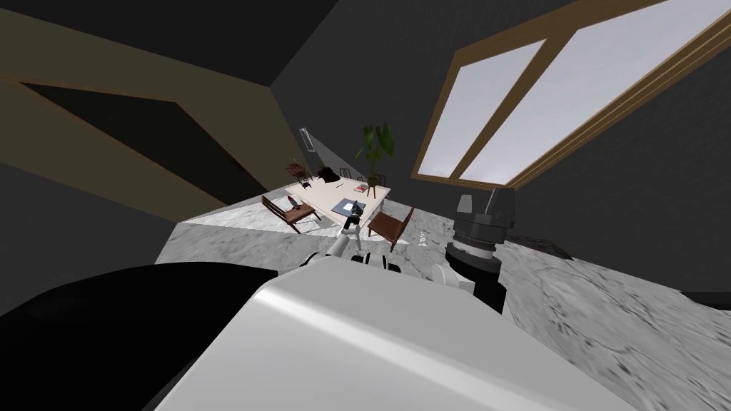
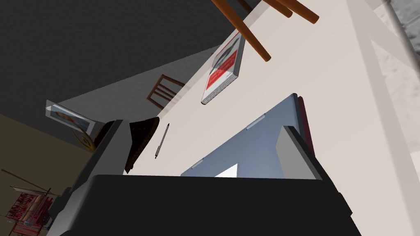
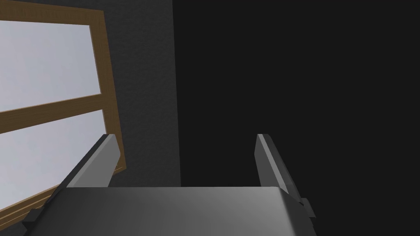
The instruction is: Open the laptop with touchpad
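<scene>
Hovering at the laptop (image 2: pixel 250 147), the left gripper (image 2: pixel 203 126) has its two fingers spread wide – nothing is held between them. The laptop is a blue-grey slab lying flat on the pale table (image 2: pixel 336 102), at the table's near right part as the head view shows it. Its lid looks down, with a small white patch on it close to the gripper's body. One finger (image 2: pixel 295 149) overlaps the laptop's edge; whether it touches cannot be told. A dark red strip shows just beside that edge.

Farther along the table lie a red and white book (image 2: pixel 221 67) and a thin pen (image 2: pixel 162 140), well apart from the laptop. Brown wooden legs (image 2: pixel 250 35) stand near the book.

From the head view, a brown chair (image 1: pixel 289 208) stands on the table's left, another chair (image 1: pixel 391 222) at its near right corner, and a green plant (image 1: pixel 376 146) at the far right.

The right gripper (image 3: pixel 185 137) is off to the right, away from the table – fingers apart, empty.
</scene>
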Robot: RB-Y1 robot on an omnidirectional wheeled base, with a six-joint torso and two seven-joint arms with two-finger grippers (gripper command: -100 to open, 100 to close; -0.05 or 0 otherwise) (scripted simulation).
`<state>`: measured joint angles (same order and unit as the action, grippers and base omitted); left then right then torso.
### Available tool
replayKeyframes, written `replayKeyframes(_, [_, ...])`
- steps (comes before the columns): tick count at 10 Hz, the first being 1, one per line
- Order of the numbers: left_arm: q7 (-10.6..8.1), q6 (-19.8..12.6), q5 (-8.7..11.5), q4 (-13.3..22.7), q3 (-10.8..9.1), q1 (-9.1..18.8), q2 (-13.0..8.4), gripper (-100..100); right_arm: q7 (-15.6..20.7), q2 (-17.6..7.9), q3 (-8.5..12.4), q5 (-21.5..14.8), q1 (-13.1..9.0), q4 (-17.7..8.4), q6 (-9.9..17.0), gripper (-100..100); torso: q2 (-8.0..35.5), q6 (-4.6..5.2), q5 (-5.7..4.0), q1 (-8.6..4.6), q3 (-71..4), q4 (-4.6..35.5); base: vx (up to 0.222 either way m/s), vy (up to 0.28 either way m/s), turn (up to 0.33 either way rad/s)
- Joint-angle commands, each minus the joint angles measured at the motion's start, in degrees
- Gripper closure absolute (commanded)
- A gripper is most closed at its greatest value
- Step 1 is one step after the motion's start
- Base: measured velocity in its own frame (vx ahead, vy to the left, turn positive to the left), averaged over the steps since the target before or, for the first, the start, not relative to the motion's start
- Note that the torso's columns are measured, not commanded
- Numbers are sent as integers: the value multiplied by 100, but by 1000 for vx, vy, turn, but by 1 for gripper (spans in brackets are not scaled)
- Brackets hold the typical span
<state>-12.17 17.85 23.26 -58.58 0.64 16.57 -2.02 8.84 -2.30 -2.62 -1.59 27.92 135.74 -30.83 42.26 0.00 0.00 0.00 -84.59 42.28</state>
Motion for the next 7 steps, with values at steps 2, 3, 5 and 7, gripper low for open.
replayKeyframes(2, [52,-150,2,-36,-50,106,23,0,0,0,0,0,0,0,0,0,-5,0,2,5,-2,-2,-11,-6,4])
replayKeyframes(3, [51,-147,2,-35,-49,105,23,0,0,0,0,0,0,0,0,0,-7,-1,2,6,-4,-2,0,0,0])
replayKeyframes(5, [51,-147,2,-36,-49,105,23,0,0,0,0,0,1,0,0,0,0,0,0,1,0,0,0,0,0])
replayKeyframes(7, [51,-147,2,-36,-49,105,23,0,0,0,0,0,1,0,0,0,4,0,0,-1,2,1,0,0,0])
